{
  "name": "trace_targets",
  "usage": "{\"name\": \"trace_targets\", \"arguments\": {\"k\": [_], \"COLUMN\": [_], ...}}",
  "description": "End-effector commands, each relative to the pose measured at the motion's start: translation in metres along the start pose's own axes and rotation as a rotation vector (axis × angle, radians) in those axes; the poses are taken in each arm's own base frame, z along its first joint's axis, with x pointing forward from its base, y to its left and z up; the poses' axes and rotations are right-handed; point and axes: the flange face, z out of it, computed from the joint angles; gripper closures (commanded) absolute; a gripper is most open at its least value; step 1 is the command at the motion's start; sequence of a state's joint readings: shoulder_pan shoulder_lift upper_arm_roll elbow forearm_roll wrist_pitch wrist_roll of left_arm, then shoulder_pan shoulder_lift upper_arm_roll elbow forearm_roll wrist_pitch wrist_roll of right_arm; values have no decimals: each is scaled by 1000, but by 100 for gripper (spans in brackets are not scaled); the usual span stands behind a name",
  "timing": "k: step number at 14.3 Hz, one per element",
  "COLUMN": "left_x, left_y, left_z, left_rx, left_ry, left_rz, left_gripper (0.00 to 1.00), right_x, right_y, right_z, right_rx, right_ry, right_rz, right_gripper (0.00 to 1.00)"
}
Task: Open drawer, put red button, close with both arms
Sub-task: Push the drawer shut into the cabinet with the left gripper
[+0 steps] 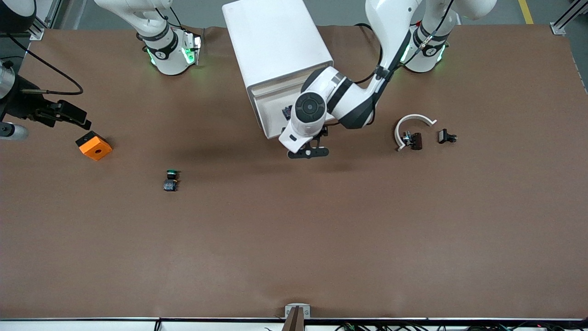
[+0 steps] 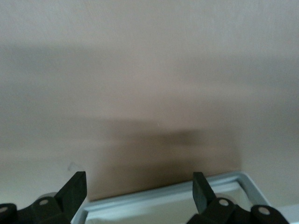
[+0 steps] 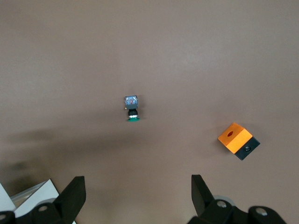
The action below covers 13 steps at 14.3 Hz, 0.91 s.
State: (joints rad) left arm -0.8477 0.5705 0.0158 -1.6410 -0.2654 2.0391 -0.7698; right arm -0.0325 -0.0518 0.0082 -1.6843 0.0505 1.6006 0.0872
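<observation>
The left gripper [image 1: 308, 151], fingers [image 2: 74, 189] spread and empty, hangs over the pulled-out drawer [image 1: 275, 115] of the white cabinet [image 1: 275, 43]; a small dark thing in it may be the red button; closing remains. The right gripper [image 1: 69, 115], released, waits over the orange block [image 1: 94, 146] near the counter's [image 1: 294, 239] right-arm end; green-capped switch [image 1: 171, 180], white curved bracket [image 1: 413, 126] lie clear.

**Drawer Front Crowded, Mid-Tabletop Open**

The left claw [image 1: 308, 151] hangs with fingers spread over the open drawer [image 1: 271, 112] of the white cabinet [image 1: 275, 41], its arm blocking access there. Bare tabletop [image 1: 294, 248] stretches nearer the front camera. A green-capped switch [image 1: 171, 180] and an orange block [image 1: 93, 145] lie toward the right arm's end, a white curved bracket [image 1: 412, 124] toward the left arm's.
</observation>
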Motion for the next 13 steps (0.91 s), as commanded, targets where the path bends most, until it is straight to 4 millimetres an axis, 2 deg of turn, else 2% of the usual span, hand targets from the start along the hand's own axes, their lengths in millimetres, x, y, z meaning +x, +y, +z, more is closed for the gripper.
{"name": "trace_targets", "arguments": {"k": [1, 4, 7, 10, 12, 13], "left_x": [-30, -61, -82, -90, -91, -85], "left_y": [9, 23, 26, 30, 29, 28], "left_z": [9, 16, 21, 28, 30, 29], "left_rx": [-3, 1, 13, 20, 24, 20], "left_ry": [-16, -43, -60, -73, -75, -72], "left_rz": [-26, -33, -23, -13, -14, -22], "left_gripper": [0, 0, 0, 0, 0, 0], "right_x": [-3, -7, -7, -7, -7, -7], "right_y": [-1, -2, -1, -2, -4, -5], "right_z": [-31, -40, -40, -39, -39, -39], "right_rx": [-15, -19, -19, -19, -18, -18], "right_ry": [52, 30, 30, 30, 33, 33], "right_rz": [-9, -19, -19, -20, -23, -25], "right_gripper": [0, 0, 0, 0, 0, 0]}}
